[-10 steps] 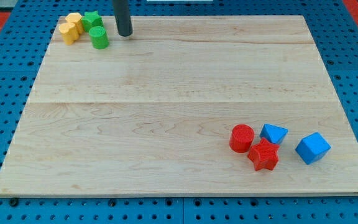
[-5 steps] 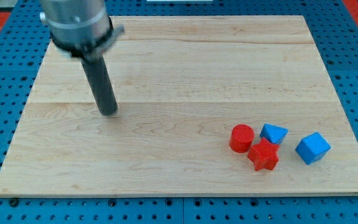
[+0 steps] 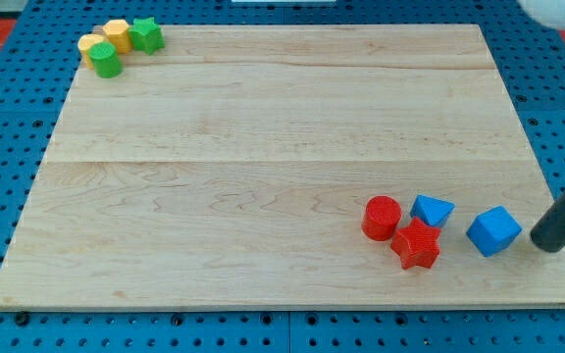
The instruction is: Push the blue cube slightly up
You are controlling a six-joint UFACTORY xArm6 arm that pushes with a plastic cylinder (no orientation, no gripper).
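The blue cube (image 3: 493,231) sits near the board's lower right corner. My tip (image 3: 547,245) is just to the right of the cube and slightly lower, with a small gap between them. The dark rod slants up toward the view's right edge. A second blue block (image 3: 431,210), wedge-like, lies left of the cube. A red cylinder (image 3: 382,217) and a red star (image 3: 416,244) sit close together left of it.
The wooden board (image 3: 282,147) lies on a blue pegboard. At its top left corner, a yellow cylinder (image 3: 91,46), a yellow block (image 3: 117,33), a green cylinder (image 3: 106,61) and a green star (image 3: 146,35) cluster together.
My tip moved from the board's top left, across its left middle, to the lower right beside the blue cube. The green cylinder now sits further left against the yellow blocks.
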